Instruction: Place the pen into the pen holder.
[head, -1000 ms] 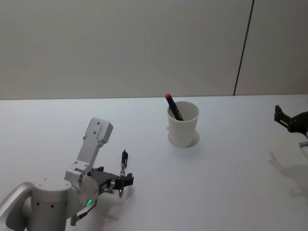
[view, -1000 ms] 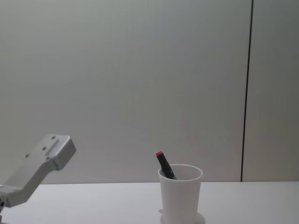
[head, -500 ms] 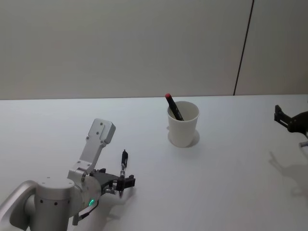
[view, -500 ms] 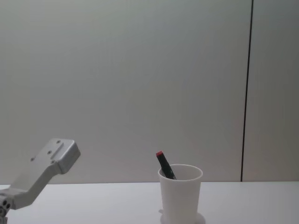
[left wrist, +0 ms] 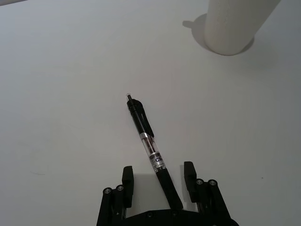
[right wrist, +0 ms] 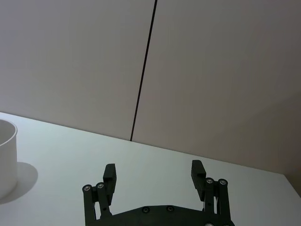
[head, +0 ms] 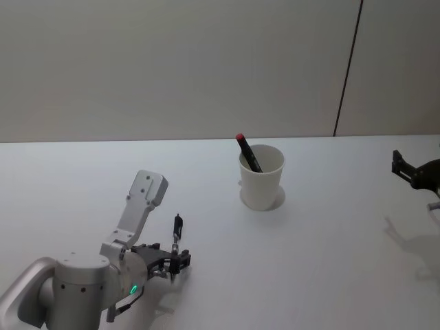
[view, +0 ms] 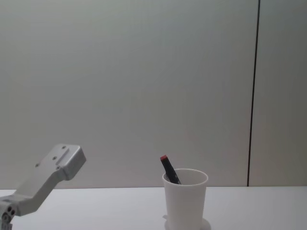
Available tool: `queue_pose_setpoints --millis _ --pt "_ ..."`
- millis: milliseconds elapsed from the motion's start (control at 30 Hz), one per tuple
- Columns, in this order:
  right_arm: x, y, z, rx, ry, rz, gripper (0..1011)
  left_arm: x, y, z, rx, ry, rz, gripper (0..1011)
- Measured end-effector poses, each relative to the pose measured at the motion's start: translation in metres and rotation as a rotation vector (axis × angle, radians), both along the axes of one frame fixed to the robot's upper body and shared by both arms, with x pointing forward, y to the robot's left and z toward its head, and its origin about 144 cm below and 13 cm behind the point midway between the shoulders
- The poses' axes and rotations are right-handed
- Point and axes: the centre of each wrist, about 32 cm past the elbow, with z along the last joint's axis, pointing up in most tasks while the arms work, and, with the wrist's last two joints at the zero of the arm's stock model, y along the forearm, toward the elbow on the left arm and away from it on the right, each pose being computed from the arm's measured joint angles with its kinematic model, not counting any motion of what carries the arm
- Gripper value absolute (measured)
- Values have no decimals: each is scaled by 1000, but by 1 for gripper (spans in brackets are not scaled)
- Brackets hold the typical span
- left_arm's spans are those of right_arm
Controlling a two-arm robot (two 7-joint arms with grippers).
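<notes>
- Looking at progress, little is done: the pen (left wrist: pixel 149 143) is found lying flat on the table (head: pixel 330 261), well apart from the cup (head: pixel 262 180).
- Its near end is straddled by the left gripper (left wrist: pixel 158 170), jaws spread, nothing clamped.
- Grasp, lift and drop-in are all left, it's reckoned.
- A red-capped marker (head: pixel 246 151) is already leaned inside the cup, so some room is taken.
- The right gripper (right wrist: pixel 154 172) is parked far right, released too.

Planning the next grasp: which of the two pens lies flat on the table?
The black pen with the clear barrel, between the jaws of the open left gripper. The red-tipped pen leans inside the pen holder.
</notes>
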Motion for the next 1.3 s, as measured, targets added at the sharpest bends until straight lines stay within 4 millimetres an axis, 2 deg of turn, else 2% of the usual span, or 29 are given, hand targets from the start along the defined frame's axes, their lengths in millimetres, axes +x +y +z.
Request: queue_pose_setpoints --millis 200,233,300,333,400,433,500,567,833,1300 --pt "0 0 0 0 0 0 1001 0 -2 -1 -4 8 0 559" --pt "0 0 0 0 0 0 1001 0 -2 -1 -4 9 0 488" --pt "0 0 0 0 0 0 1001 0 -3 -2 -5 11 0 471" --pt "0 0 0 0 0 0 1001 0 -3 -2 -5 13 1 410" --pt "0 0 0 0 0 0 1001 0 -4 -3 -6 15 3 354" --pt "0 0 0 0 0 0 1001 0 -4 -3 -7 16 4 282" --pt "0 0 0 0 0 0 1001 0 -5 -3 -8 17 5 267" --pt "0 0 0 0 0 0 1001 0 -6 -4 -9 19 8 173" --pt "0 0 0 0 0 0 1001 -1 -7 -6 -16 20 16 126" --pt "0 0 0 0 0 0 1001 -2 -6 -4 -18 -32 36 124"
